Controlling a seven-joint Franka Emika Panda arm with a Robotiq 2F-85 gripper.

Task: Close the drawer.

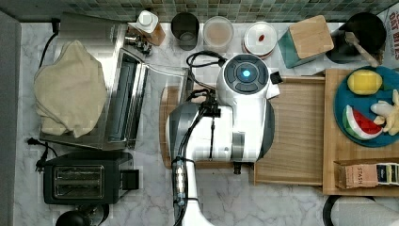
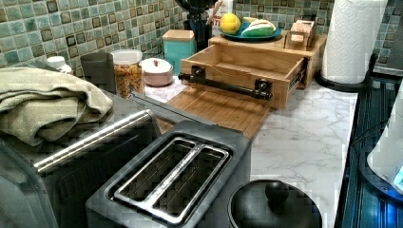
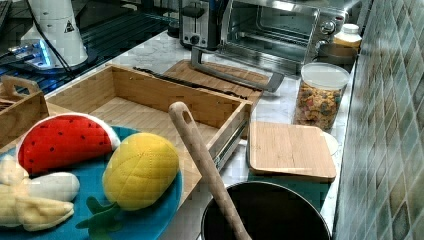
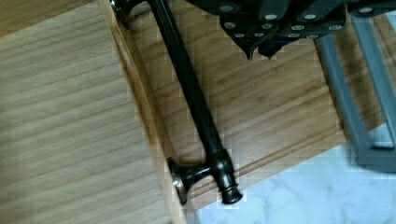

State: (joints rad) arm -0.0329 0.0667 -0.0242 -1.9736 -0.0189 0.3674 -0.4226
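Observation:
The light-wood drawer (image 1: 296,132) stands pulled out of its wooden cabinet (image 1: 339,160), its flat bottom bare. The drawer (image 2: 240,64) has a long black bar handle (image 2: 228,84) on its front. The drawer (image 3: 145,112) is seen from behind in the right view. In the wrist view my gripper (image 4: 262,51) hangs shut with nothing in it. It is over the bamboo board (image 4: 275,116), just outside the drawer's front (image 4: 140,116) and apart from the handle (image 4: 196,102). In the top view my arm (image 1: 235,117) covers the drawer's front.
An open toaster oven (image 1: 113,89) with a cloth (image 1: 68,89) on top lowers its door handle (image 4: 355,102) beside the board. A black toaster (image 1: 80,181) stands nearby. Jars (image 1: 217,33) line the tiled wall. The cabinet top carries a plate (image 1: 343,101) of toy food.

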